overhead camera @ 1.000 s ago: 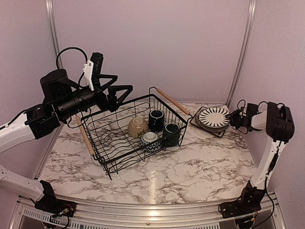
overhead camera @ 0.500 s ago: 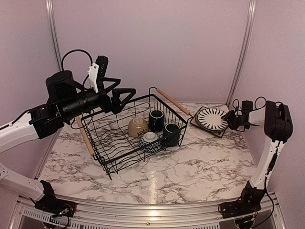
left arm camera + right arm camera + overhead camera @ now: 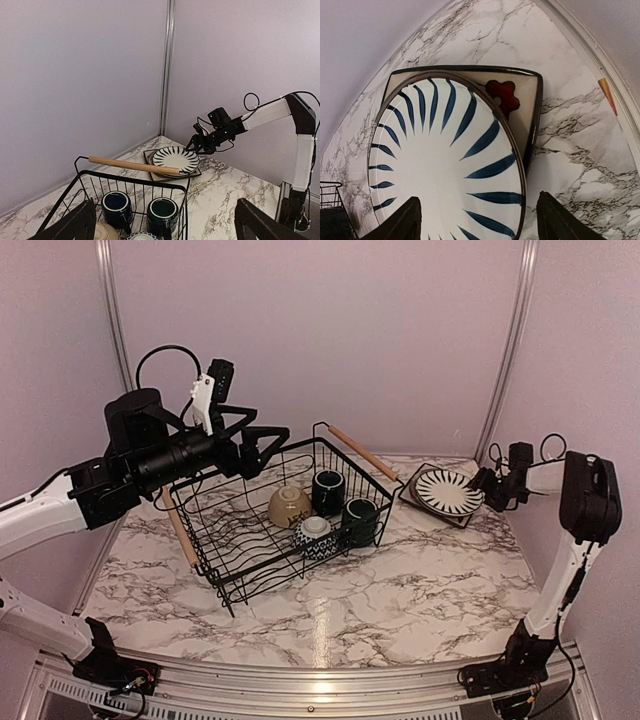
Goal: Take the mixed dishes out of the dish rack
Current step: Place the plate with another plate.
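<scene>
The black wire dish rack (image 3: 236,536) stands mid-table and holds two dark mugs (image 3: 327,492) (image 3: 360,521), a tan bowl (image 3: 289,506) and a small patterned bowl (image 3: 316,537). On the table at the right, a striped round plate (image 3: 447,490) lies on a square floral plate (image 3: 526,95). My right gripper (image 3: 484,485) is open just past the striped plate's (image 3: 445,165) right rim, its fingers on either side of the rim without touching it. My left gripper (image 3: 268,437) hangs open above the rack's far left corner, holding nothing; both mugs (image 3: 116,206) (image 3: 162,211) show below it.
The rack has two wooden bar handles, one on the far side (image 3: 363,452) and one on the left (image 3: 180,525). Metal frame posts (image 3: 508,350) and purple walls close in the back corners. Bare marble table (image 3: 400,590) lies in front of the rack.
My right gripper has opened, let go of the striped plate and drawn back a little to the right. My left arm has shifted slightly down and right.
</scene>
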Controlling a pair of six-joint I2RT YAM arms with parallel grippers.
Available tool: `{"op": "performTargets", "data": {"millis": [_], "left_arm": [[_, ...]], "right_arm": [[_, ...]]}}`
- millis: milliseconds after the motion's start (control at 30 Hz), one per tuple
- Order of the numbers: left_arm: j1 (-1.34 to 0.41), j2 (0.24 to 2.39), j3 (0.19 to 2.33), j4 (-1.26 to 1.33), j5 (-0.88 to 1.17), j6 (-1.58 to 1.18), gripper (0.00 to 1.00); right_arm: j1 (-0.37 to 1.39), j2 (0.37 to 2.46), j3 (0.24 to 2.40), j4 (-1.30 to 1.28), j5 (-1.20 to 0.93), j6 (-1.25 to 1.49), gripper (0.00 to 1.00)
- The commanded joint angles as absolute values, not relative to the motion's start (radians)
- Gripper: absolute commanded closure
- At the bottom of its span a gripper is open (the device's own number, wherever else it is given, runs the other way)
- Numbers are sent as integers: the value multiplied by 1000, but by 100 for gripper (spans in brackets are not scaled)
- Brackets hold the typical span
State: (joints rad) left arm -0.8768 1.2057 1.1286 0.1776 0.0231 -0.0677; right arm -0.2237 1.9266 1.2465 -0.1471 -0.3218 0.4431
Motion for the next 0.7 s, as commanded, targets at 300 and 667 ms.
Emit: {"op": "performTargets", "data": {"millis": [300, 667], "left_arm": [[-872, 1313, 1244, -27, -220, -139, 1], [-828, 1446, 1386, -224, -177, -253, 1]], "right_arm": [[-205, 1923, 1282, -163, -340, 399, 25], [-203, 1782, 1215, -255, -154, 343, 21]]}}
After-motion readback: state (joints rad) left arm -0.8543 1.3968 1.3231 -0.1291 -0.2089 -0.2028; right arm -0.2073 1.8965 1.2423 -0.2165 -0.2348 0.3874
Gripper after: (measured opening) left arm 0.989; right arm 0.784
